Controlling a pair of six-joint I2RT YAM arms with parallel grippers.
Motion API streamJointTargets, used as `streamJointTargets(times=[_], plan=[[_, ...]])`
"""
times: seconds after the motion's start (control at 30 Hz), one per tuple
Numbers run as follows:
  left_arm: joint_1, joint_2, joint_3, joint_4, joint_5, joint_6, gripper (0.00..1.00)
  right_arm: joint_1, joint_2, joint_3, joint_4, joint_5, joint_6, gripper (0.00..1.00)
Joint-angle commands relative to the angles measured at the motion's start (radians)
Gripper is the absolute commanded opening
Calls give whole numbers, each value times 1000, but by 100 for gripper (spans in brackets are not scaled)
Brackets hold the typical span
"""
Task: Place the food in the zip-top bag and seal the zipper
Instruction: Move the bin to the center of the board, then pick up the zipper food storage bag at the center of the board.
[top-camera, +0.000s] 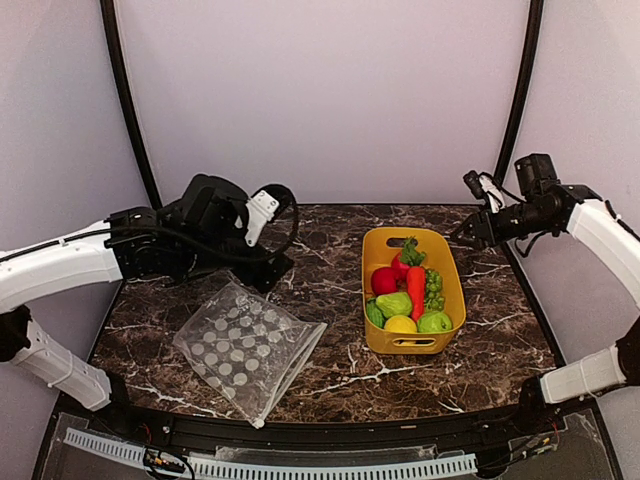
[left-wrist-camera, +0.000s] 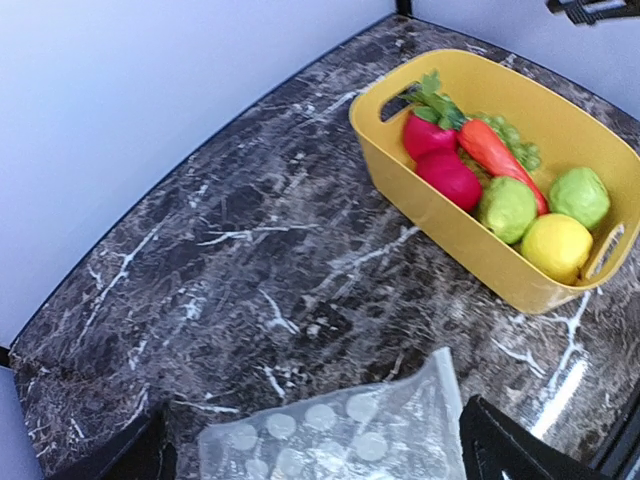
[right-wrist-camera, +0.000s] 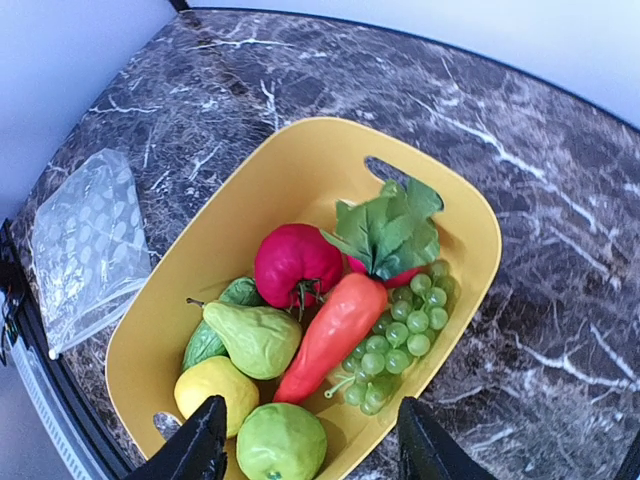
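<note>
Right wrist shows glossy food (right-wrist-camera: 335, 325) in a rounded yellow bin (right-wrist-camera: 290, 170), the crinkled dotted bag (right-wrist-camera: 85, 240) flat, right gripper (right-wrist-camera: 312, 445) spread, empty.

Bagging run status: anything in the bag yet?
Done: nothing. The zip-top bag lies flat and looks empty on the table. In hand: nothing. The left gripper is open by the bag's far edge, the right gripper is open near the yellow bin, and neither holds anything. Left: all the food sits in the bin, so every piece must move, then sealing.
</note>
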Motion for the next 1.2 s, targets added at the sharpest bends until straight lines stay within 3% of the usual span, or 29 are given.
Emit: streamJointTargets(times=[0.0,0.13,0.27,0.33,0.53,0.93,1.17], plan=[[-129,116,71,-259,-14,-107,99,-2,-53,0,-32,-82,-225,56],[-249,235,103,-321,-55,-155,98,-2,-128,-89,25,-21,-287,57],[-327,396,211,-511,-188,-288,88,-2,-182,-124,-15,34,-356,58],[-343,453,250,-565,-219,-382,75,-2,-215,-164,-8,57,-359,59],[-351,546,265,-553,-158,-589,62,0,-269,-185,-13,-32,-308,61],[-357,693,301,-609,-159,-712,58,-1,-286,-168,-24,-70,-278,61],[-357,724,274,-632,-188,-737,49,-1,-282,-160,-29,-51,-282,62]])
